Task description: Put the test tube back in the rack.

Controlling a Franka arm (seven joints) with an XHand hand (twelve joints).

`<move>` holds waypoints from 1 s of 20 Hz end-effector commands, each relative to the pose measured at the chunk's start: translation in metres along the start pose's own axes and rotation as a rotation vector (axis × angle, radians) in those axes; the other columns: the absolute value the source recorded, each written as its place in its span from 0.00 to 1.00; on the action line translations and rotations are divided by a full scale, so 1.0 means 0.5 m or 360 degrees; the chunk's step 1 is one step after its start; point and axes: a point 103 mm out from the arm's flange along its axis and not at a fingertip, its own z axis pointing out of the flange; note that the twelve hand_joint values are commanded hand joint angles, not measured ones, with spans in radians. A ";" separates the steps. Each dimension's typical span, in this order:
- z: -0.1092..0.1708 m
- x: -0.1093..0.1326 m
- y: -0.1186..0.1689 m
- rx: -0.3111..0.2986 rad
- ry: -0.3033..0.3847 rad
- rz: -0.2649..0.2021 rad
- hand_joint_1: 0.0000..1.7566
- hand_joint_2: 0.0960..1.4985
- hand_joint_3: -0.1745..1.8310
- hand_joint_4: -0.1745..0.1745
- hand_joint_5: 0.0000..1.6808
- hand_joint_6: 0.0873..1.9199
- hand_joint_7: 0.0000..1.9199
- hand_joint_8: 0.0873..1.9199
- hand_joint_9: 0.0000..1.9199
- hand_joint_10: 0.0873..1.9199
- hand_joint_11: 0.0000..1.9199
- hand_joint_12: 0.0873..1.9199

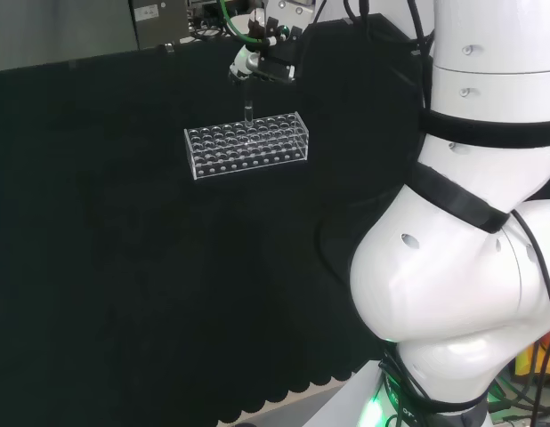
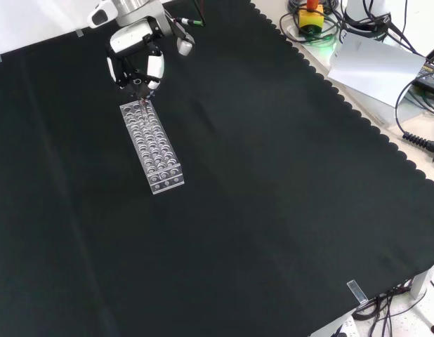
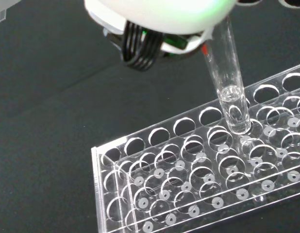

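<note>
Hand (image 2: 136, 60) pinches the test tube (image 3: 227, 77) upright, tip just above the rack (image 1: 247, 145) near the worktop's far edge. Best to lower it straight, then let go.

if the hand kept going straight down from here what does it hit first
Most likely the rack: the test tube held by the hand hangs just over its top plate, tip near a hole. Whether the tip would enter the hole or strike the rim between holes is unclear.
</note>
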 end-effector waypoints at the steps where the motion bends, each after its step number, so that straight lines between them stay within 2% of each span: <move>1: 0.009 -0.015 0.009 0.0011 -0.0007 0.0016 0.70 0.39 0.41 0.00 0.81 0.23 0.89 0.22 0.83 0.25 0.68 0.42; 6: 0.009 -0.032 0.015 0.0018 0.0014 0.0028 0.70 0.39 0.41 0.00 0.81 0.23 0.89 0.22 0.83 0.25 0.68 0.42; 20: 0.029 -0.022 0.030 0.0054 -0.0012 0.0010 0.70 0.39 0.41 0.00 0.81 0.22 0.89 0.22 0.84 0.25 0.68 0.42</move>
